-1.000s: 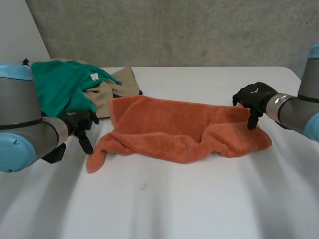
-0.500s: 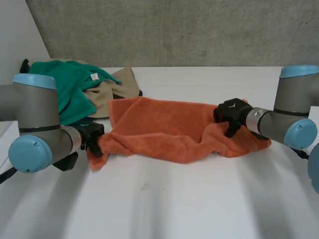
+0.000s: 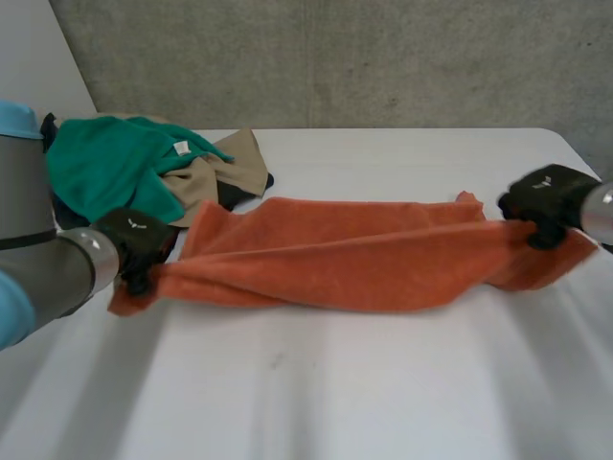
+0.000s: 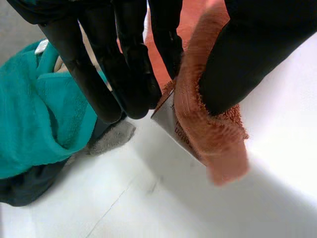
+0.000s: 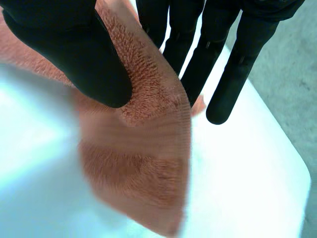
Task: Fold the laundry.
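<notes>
One orange towel [image 3: 354,254] on record, drawn out into a long, loosely creased band across the middle of the frame in the head view. Near edge held up off the white bench [image 3: 383,383] between the two hands. Taken at its left end, centre left of the frame, by the left robot hand [image 3: 134,244]. Taken at its right end, centre right of the frame, by the right robot hand [image 3: 546,203].

Left wrist view: towel end [image 4: 208,134] pinched between the thumb on one face and near-straight fingers [image 4: 124,64] on the other. Short frayed flap hanging past the thumb tip, clear of the bench.

Right wrist view: towel edge [image 5: 143,144] clamped between the thumb and the straight fingers [image 5: 198,59] behind the cloth. Outermost finger standing clear of the cloth. Corner flap hanging below the thumb, over the bench.

Several further garments heaped at upper left of the frame in the head view, behind the towel's left end. Green cloth [image 3: 105,172] uppermost, with a small white label. Tan cloth [image 3: 215,172] beneath and beside it, its near edge just beside the towel's far edge; contact not determinable. Dark cloth [image 3: 254,182] showing at the heap's right fringe. Green cloth also seen beside the left fingers in the left wrist view.

Grey concrete wall [image 3: 335,57] across the top of the frame.
</notes>
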Tool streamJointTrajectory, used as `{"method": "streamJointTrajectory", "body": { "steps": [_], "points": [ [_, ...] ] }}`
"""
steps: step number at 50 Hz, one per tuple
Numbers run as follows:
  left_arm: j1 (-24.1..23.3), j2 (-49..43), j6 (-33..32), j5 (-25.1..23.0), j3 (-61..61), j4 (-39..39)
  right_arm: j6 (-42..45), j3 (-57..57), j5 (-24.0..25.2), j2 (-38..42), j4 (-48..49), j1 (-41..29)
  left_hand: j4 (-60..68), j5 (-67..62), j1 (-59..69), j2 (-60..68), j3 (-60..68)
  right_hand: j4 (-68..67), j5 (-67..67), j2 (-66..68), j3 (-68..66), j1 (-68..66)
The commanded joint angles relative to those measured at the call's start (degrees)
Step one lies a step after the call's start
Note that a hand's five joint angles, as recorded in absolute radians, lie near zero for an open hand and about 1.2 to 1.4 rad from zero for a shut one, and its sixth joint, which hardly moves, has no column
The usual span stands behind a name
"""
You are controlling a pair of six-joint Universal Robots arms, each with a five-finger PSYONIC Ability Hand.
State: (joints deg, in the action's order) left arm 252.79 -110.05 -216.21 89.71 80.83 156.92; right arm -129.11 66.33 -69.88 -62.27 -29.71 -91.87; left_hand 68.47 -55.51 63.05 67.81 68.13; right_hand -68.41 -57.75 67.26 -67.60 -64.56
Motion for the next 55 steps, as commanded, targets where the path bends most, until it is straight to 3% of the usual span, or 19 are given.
{"method": "streamJointTrajectory", "body": {
  "steps": [1, 6, 11, 21, 29, 34, 38, 43, 48, 55],
  "points": [
    [-0.1, 10.89, -7.65, -0.5, 3.55, -2.06, 11.25, 7.59, -1.84, -14.1, -6.51, 4.85, 11.53, -14.49, 16.95, 12.19, 11.87, -11.59, -12.25, 12.74, -12.4, -15.44],
    [-1.07, 18.01, -3.97, -0.77, 1.44, 0.31, 5.46, 6.53, -1.05, -20.07, -5.89, 7.31, 11.53, -14.49, 16.95, 12.19, 11.87, -11.59, -12.25, 12.74, -12.4, -15.44],
    [-2.39, 18.38, -2.29, -0.68, 1.35, 2.86, 2.9, 7.32, -0.09, -22.19, -5.71, 9.25, 11.53, -14.49, 16.95, 12.19, 11.87, -11.59, -12.25, 12.74, -12.4, -15.44],
    [-3.79, 4.42, -3.95, 0.02, -3.04, 11.99, 2.73, 10.31, 1.32, -14.03, 2.36, 5.65, 11.53, -14.49, 16.95, 12.19, 11.87, -11.59, -12.25, 12.74, -12.4, -15.44],
    [-5.73, -9.21, -4.84, 2.05, -19.55, 23.07, -2.98, -0.74, -3.77, -1.81, 19.93, 1.52, 11.53, -14.49, 16.95, 12.19, 11.87, -11.59, -12.25, 12.74, -12.4, -15.44],
    [-5.9, -14.66, -3.35, 3.71, -37.56, 33.0, -12.36, -16.36, -8.59, 3.63, 34.85, -0.94, 11.53, -14.49, 16.95, 12.19, 11.87, -11.59, -12.25, 12.74, -12.4, -15.44],
    [-5.82, -16.34, -0.62, 5.56, -46.98, 38.19, -22.21, -23.25, -12.73, 4.17, 46.73, -0.77, 11.53, -14.49, 16.95, 12.19, 11.87, -11.59, -12.25, 12.74, -12.4, -15.44],
    [-5.9, -17.22, 4.91, 7.5, -51.56, 38.64, -31.63, -24.14, -14.5, 3.12, 57.12, -0.06, 11.53, -14.49, 16.95, 12.19, 11.87, -11.59, -12.25, 12.74, -12.4, -15.44],
    [-5.99, -17.39, 8.52, 6.62, -49.72, 36.71, -33.13, -21.07, -12.57, 1.63, 55.64, -0.24, 11.53, -14.49, 16.95, 12.19, 11.87, -11.59, -12.25, 12.74, -12.4, -15.44],
    [-4.68, -17.57, 10.9, 6.53, -38.22, 37.14, -32.61, -13.08, -7.82, 1.62, 49.67, 0.81, 11.53, -14.49, 16.95, 12.19, 11.87, -11.59, -12.25, 12.74, -12.4, -15.44]
  ]
}}
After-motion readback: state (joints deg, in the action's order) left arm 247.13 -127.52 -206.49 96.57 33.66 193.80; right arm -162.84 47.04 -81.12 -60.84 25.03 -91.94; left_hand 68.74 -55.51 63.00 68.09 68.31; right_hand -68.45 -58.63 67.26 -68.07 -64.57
